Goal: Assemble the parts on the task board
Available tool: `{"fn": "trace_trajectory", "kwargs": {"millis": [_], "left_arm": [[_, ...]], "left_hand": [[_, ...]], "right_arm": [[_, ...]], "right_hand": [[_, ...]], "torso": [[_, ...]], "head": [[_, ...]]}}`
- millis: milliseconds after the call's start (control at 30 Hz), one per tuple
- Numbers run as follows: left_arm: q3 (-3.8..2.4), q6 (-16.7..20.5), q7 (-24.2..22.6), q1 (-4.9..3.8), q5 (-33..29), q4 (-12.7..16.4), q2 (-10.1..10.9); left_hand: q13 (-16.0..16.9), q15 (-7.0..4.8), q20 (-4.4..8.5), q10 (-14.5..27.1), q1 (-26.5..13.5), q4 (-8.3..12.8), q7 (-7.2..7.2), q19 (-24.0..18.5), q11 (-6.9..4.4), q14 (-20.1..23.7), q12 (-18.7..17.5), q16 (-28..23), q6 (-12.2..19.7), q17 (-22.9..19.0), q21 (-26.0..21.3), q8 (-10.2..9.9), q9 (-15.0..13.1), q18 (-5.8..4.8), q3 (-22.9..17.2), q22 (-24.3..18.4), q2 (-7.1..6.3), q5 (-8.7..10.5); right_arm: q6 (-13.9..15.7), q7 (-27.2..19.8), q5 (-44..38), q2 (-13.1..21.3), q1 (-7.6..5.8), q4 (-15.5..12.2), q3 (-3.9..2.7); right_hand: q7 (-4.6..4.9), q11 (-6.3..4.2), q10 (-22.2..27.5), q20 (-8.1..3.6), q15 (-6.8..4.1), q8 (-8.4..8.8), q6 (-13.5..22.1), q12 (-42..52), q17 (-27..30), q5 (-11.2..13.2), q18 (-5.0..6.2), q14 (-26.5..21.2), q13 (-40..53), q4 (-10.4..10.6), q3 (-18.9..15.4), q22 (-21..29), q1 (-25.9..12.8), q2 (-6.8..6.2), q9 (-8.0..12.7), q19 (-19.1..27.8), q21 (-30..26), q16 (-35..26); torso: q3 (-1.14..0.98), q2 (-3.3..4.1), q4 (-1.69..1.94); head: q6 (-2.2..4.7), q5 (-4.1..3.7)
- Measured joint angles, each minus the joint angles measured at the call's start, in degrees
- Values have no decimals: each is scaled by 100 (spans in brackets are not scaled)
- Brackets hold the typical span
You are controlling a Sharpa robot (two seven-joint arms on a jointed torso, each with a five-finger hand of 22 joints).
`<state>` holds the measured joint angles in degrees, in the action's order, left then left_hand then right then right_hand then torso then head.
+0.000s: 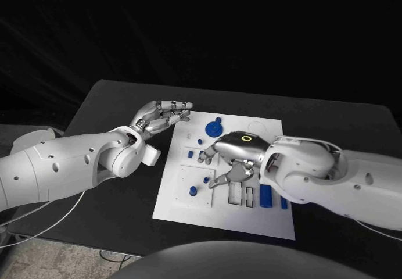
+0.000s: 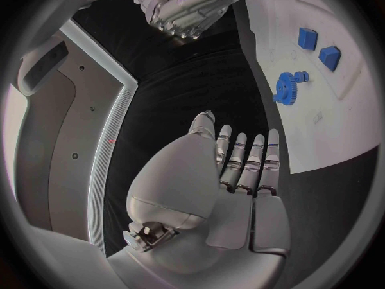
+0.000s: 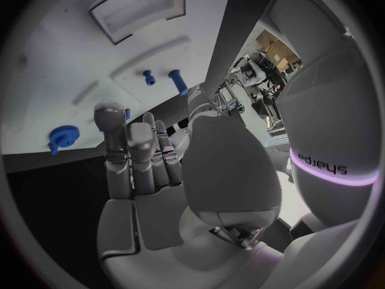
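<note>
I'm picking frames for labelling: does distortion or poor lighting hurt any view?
Head view: straight, the white task board bright against a dark room. Left wrist view: fisheye bends the board's edge; the blue gear-shaped part stays clear beyond the silver left hand. Right wrist view: same bending, the silver right hand dim.

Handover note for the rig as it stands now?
Left hand: open, holding nothing, fingers straight, off the board's left far corner over the black table.
Right hand: over the middle of the board, fingers apart; nothing seen in it.
Parts: blue gear near the far edge, small pieces on the left side, blue bars near the slots.
Done: cannot tell. Left: seat the loose parts.
</note>
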<state>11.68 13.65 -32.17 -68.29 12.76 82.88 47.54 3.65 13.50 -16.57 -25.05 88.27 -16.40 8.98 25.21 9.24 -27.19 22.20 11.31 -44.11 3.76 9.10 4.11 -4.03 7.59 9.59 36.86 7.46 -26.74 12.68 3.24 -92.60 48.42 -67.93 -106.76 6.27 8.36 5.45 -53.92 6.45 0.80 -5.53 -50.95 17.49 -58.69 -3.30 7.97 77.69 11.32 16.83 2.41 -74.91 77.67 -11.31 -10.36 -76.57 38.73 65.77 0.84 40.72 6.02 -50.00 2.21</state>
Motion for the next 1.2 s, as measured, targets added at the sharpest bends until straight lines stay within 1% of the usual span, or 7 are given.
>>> {"fn": "trace_trajectory", "kwargs": {"millis": [133,233,300,400,700,967,1200], "left_arm": [[0,-1,4,12,-2,-19,-5],[0,-2,6,23,-5,-34,-13],[0,-2,7,32,-7,-40,-24],[1,-2,7,46,-10,-47,-38],[1,-11,10,105,-17,-80,-65],[1,-33,11,142,-21,-98,-90],[0,-45,11,150,-22,-99,-87]], "left_hand": [[0,0,0,0,0,0,0,0,0,0,0,0,0,0,0,0,0,0,0,0,0,0],[0,0,0,0,0,0,0,0,0,0,0,0,0,0,0,0,0,-1,0,0,0,0],[0,0,0,0,0,0,0,0,0,0,0,0,0,0,0,0,0,0,0,0,0,0],[0,0,0,0,0,0,0,0,0,0,0,0,0,0,0,0,0,0,0,0,0,0],[0,0,0,0,0,0,0,0,0,0,0,0,0,0,0,0,0,0,0,-5,0,0],[0,0,0,0,0,-16,0,0,0,0,0,0,0,0,0,0,0,0,-16,-5,0,0],[0,0,0,0,0,-16,0,0,0,0,0,0,0,-5,0,0,0,-1,-16,-12,0,0]], "right_arm": [[419,-121,663,484,-273,-150,-9],[608,-148,1068,769,-387,-171,-7],[642,-131,1276,905,-421,-148,13],[587,-11,1430,1035,-428,-95,45],[-550,1158,1472,1225,-317,36,84],[-1439,2058,1395,1254,-264,-16,88],[-1813,2483,1309,1293,-200,-148,87]], "right_hand": [[-31,-132,-508,-24,-57,-139,-348,1023,10,-95,0,-16,634,-79,128,0,171,231,-80,-20,-18,8],[-148,-278,-852,-144,-213,-218,-563,3359,-94,-236,0,-3,2860,-134,83,0,166,347,-207,22,-57,99],[-228,-357,-2129,-196,-252,-335,-703,5516,-1036,-237,-70,418,5442,-130,50,1,165,347,-330,-206,681,863],[-315,-439,-2960,-255,-313,-564,-856,7044,-1588,-239,-274,619,6301,-68,-13,1,-251,431,-556,-628,2149,1878],[-648,-728,-3014,-497,-578,-1225,-1392,7230,-1626,-615,-539,630,6364,6,220,-3,-2619,524,-1308,-739,3998,2404],[-906,-916,-3010,-708,-800,-1826,-1935,7230,-1625,-437,-539,632,6364,9,340,-3,-2926,557,-1957,-744,4433,2404],[-932,-949,-3018,-749,-842,-1951,-1961,7230,-1625,-311,-629,632,6363,9,372,-2,-2948,535,-2159,-745,4546,2404]], "torso": [[3,-10,-8],[3,-15,-14],[5,-22,-19],[4,-32,-29],[-14,-57,-68],[-18,-78,-72],[-18,-80,-67]], "head": [[0,-49],[0,-83],[0,-115],[0,-148],[0,-216],[0,-279],[0,-307]]}}
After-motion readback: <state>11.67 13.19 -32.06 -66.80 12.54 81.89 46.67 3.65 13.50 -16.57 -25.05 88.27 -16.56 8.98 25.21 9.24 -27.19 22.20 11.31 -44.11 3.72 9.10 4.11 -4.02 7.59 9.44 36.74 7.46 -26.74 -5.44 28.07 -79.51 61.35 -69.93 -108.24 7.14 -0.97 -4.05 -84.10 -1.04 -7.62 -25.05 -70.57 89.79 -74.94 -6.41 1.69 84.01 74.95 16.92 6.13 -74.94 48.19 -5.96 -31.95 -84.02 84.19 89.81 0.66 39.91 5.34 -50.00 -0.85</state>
